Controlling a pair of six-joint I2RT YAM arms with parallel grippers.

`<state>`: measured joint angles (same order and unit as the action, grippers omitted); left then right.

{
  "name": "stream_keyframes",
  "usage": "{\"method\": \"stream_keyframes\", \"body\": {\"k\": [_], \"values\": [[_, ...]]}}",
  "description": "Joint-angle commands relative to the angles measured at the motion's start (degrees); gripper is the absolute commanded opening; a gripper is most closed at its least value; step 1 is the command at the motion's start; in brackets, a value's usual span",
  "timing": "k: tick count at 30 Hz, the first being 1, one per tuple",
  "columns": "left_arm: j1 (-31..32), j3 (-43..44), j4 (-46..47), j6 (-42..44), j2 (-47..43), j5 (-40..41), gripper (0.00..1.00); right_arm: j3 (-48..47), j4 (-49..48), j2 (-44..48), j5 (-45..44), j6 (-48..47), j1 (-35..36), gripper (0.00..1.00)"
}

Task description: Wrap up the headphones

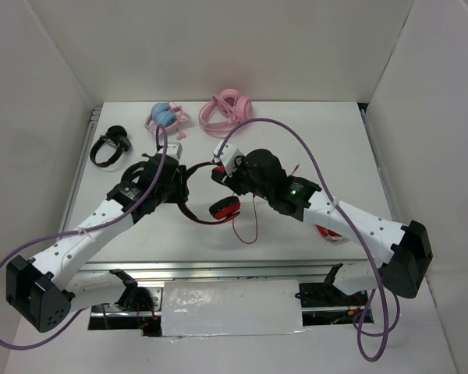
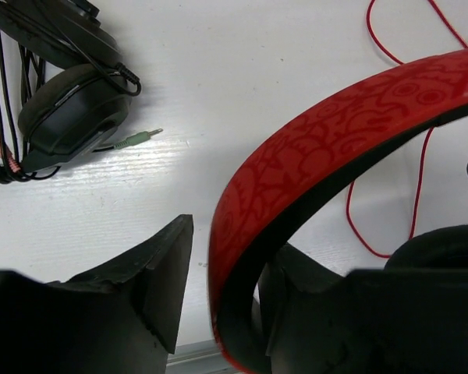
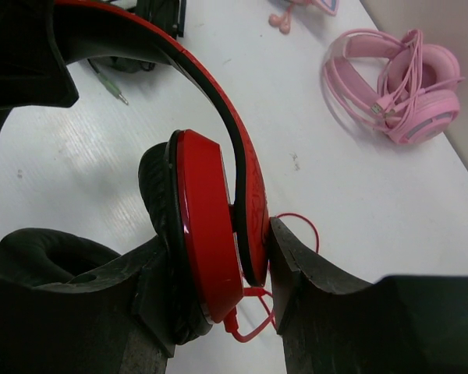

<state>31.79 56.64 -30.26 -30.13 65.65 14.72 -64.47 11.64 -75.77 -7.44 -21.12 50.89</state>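
The red headphones (image 1: 225, 208) with black lining are held up between both arms over the table's middle. My right gripper (image 1: 221, 174) is shut on one ear cup (image 3: 207, 226): one finger presses the black cushion and the other touches the band end. My left gripper (image 1: 175, 176) is open around the patterned headband (image 2: 320, 148); the band lies against one finger, with a small gap to the other. The second ear cushion (image 3: 39, 249) shows at the lower left of the right wrist view. The thin red cable (image 1: 246, 226) trails loose on the table, and it also shows in the left wrist view (image 2: 417, 179).
Black headphones (image 1: 109, 146) with a green jack plug (image 2: 144, 136) lie at the far left. A blue and pink pair (image 1: 165, 117) and pink headphones (image 1: 228, 109) lie at the back. An all-red pair (image 1: 327, 232) lies under my right arm.
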Motion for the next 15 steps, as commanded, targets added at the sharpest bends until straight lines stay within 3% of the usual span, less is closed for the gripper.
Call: {"method": "stream_keyframes", "body": {"k": [1,2,5,6,8,10,14,15], "values": [[0.73,2.33,0.73,0.51,1.15,3.03,0.45,-5.14,-3.56,1.68,1.73,0.56,0.87,0.09],[0.73,2.42,0.47,0.42,1.15,3.38,0.4,-5.06,-3.55,1.59,1.73,0.65,0.87,0.09],[0.82,2.77,-0.32,-0.63,1.06,4.61,0.14,-4.97,-3.29,1.59,1.47,0.56,0.87,0.09],[0.82,2.86,-0.24,-0.72,0.89,4.7,0.0,-4.97,-3.29,1.5,1.2,0.56,0.79,0.09],[0.82,2.86,0.11,-0.81,0.36,4.7,0.0,-5.14,-2.85,1.24,0.68,0.73,0.79,0.09],[0.82,2.86,0.47,-0.72,-0.08,4.7,0.0,-5.32,-2.76,0.8,0.06,1.78,0.87,0.17],[0.82,5.66,1.0,-1.07,0.27,6.19,0.0,-5.32,-3.72,1.41,0.5,4.33,1.13,0.4],[0.82,6.98,-0.4,-1.51,1.05,6.81,0.0,-4.97,-4.86,2.19,0.24,4.42,1.4,0.52]]}}
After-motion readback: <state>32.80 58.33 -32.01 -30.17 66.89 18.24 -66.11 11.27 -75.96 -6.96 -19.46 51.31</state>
